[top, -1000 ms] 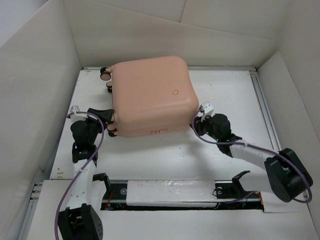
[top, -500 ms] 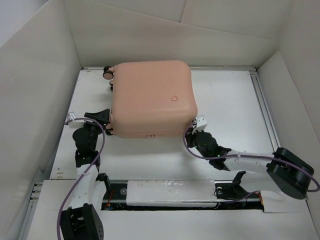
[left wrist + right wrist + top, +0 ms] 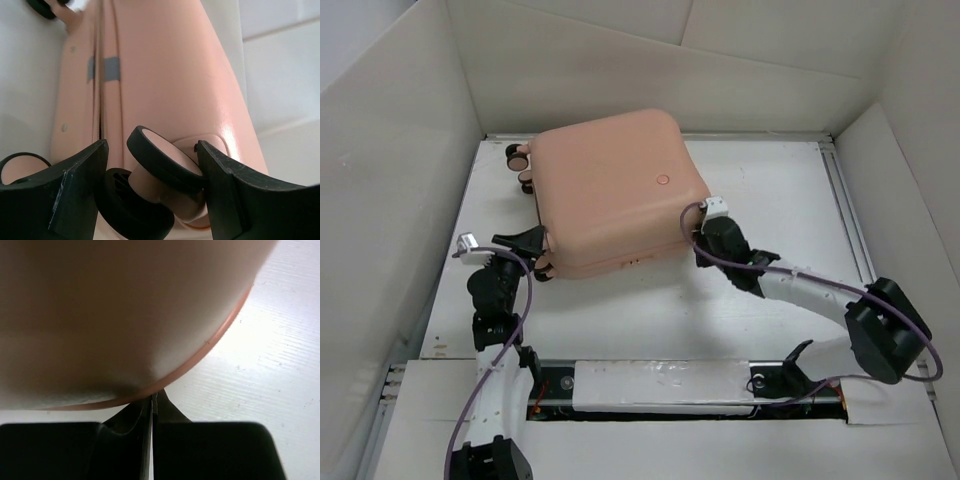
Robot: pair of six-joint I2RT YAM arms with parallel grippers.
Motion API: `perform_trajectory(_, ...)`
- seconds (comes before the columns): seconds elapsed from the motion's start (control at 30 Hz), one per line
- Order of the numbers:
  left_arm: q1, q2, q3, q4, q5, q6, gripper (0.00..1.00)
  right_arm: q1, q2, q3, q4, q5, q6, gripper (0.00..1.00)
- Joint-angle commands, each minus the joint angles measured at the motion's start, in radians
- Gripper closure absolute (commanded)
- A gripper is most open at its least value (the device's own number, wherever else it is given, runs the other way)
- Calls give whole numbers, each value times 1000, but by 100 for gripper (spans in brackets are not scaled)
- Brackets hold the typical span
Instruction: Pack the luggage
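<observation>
luggage point(image 3: 610, 190) lies shut and skewed in the upper middle of the top view, with the left gripper point(image 3: 533, 255) at its lower-left wheel point(image 3: 546, 266) and the right gripper point(image 3: 700, 232) at its lower-right corner. left wrist view: jaws apart, gripping that wheel between them. right wrist view: jaws together, tips against the shell's edge, so this looks like turning the shut case, and the next move likely calls for a steady, level push.

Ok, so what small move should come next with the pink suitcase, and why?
Probably keep the left claw closed on the caster wheel: its fingers already grip that wheel at the near-left corner of the suitcase. The right claw is shut, tips against the near-right corner, so keeping a grip on the wheel would likely steady it.
</observation>
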Motion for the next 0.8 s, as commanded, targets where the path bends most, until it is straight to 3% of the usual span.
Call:
perform_trajectory(0.0,-65,1,28,-46,300,29,100,-107,-92,193,145,-443,-33,100)
perform_trajectory(0.07,-65,1,37,-46,291,20,100,-23,-163,94,184,-466,24,100)
perform_trajectory(0.1,-65,1,37,-32,291,11,100,22,-195,-46,242,-466,48,100)
perform_trajectory(0.13,-65,1,37,-23,291,11,100,65,-238,-112,381,-454,82,100)
perform_trajectory(0.23,-65,11,-8,26,312,-23,100,162,-221,-197,584,-495,193,100)
perform_trajectory(0.37,-65,31,-18,41,334,-23,100,174,-82,27,442,-523,128,100)
perform_trajectory(0.53,-65,5,-27,41,343,-14,100,126,-36,200,295,-521,96,100)
perform_trajectory(0.77,-65,45,-36,78,375,6,100,477,194,260,390,-341,124,100)
